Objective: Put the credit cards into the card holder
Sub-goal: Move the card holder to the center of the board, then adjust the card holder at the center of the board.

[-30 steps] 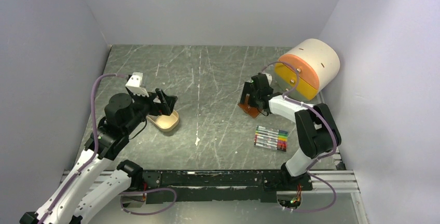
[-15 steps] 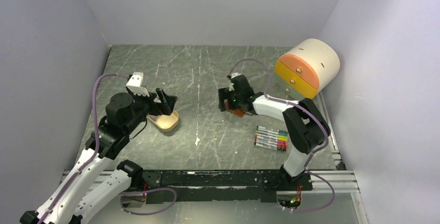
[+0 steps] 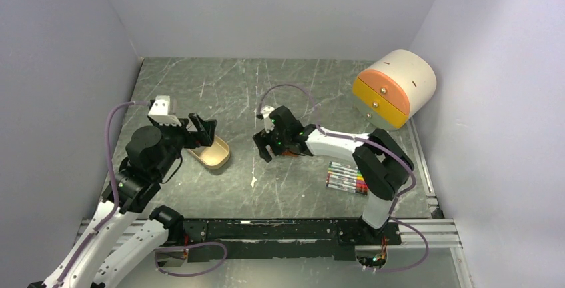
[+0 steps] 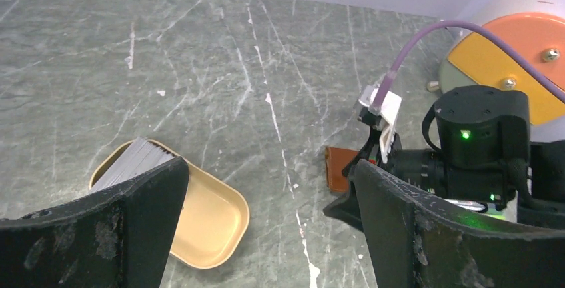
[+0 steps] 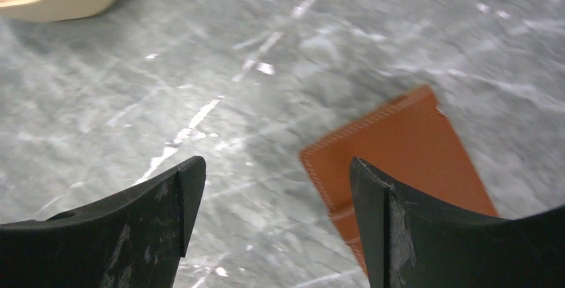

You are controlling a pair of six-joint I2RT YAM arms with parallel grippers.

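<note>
A grey-green stone-like table stands inside pale lilac walls. On it lies a shallow oval beige tray, and the stack of grey-white plastic credit cards leans inside the tray's left end. The left gripper hovers high above the table with its jaws spread wide, grasping nothing. To the right of the tray, the flat brown leather card holder lies on the table. The right gripper hangs low over the holder's edge nearest the tray, jaws apart and empty. A row of thin coloured pens lies further right of the tray.
</note>
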